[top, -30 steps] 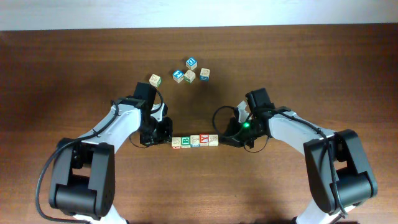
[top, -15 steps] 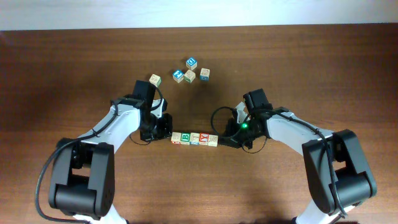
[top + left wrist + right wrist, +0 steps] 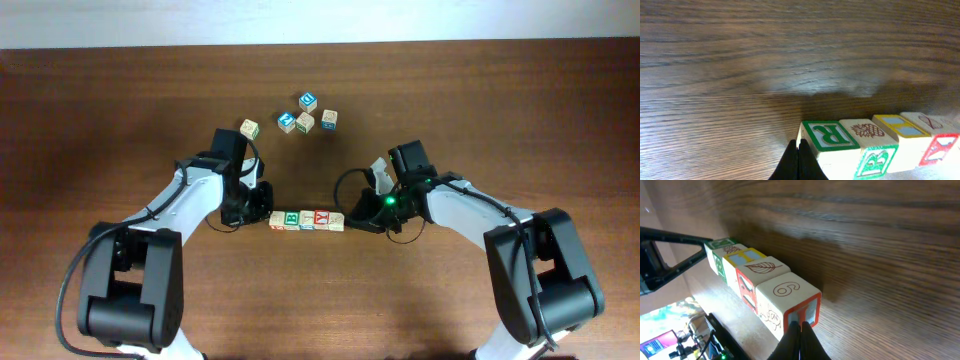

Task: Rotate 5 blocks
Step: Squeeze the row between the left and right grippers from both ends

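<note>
Pressing both end faces of the row of blocks with clenched, empty left gripper and right gripper; likely handling light, stiff, slippery, favouring square mid-face contact.

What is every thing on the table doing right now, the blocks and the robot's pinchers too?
row of blocks: flat on the table, side by side in one touching line between both grippers.
left gripper: shut, tips against the green R block.
right gripper: shut, tips against the block with the 6.
loose cubes: scattered farther back, untouched.
</note>
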Robot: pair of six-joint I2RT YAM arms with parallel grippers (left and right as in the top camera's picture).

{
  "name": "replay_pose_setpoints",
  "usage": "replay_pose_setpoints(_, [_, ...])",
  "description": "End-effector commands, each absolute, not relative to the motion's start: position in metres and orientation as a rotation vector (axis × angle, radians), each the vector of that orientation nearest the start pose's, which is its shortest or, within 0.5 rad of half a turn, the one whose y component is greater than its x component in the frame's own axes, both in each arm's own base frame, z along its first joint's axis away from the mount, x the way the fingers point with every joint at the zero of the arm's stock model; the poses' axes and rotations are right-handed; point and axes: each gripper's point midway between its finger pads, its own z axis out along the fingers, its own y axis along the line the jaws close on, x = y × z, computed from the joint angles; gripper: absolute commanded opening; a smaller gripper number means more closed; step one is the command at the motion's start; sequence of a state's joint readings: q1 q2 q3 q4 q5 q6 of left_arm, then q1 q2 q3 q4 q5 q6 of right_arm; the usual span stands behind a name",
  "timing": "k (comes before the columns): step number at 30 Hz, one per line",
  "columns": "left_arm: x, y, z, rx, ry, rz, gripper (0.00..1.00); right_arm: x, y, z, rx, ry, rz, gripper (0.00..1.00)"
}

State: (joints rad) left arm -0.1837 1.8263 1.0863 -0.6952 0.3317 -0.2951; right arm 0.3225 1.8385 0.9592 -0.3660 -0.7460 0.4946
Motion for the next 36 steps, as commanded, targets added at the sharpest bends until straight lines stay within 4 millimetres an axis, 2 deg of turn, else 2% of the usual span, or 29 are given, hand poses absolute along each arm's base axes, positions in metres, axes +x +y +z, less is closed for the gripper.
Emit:
replay_pose_setpoints(1, [0.317,-0.139,0.021,-0.086,3.033,-0.696,0.00,0.297,0.258,0.053,-0.113,2.842,1.371,0.04])
replay_pose_setpoints(9, [0.314,-0.144,0.021,-0.057,3.037,-0.696,0.00,0.298,0.279,0.069,-0.205,2.832,1.349,0.05])
replay_pose_setpoints(13, [0.315,-0.144,0.021,-0.057,3.036,-0.696,0.00,0.295,0.261,0.046,-0.066,2.955,1.148,0.04])
replay_pose_setpoints(17, [0.315,-0.145,0.021,-0.056,3.034,-0.697,0.00,0.289,0.257,0.021,0.052,3.055,1.130,0.04])
replay_pose_setpoints(25, [0.315,-0.145,0.021,-0.048,3.033,-0.697,0.00,0.294,0.249,0.021,0.100,3.060,1.134,0.04])
replay_pose_setpoints(30, [0.315,-0.142,0.021,0.135,3.004,-0.690,0.00,0.291,0.253,0.024,0.036,3.045,1.179,0.04])
replay_pose_setpoints(36, [0.328,-0.117,0.032,0.235,2.891,-0.842,0.00,0.292,0.251,0.025,0.023,3.038,1.193,0.04])
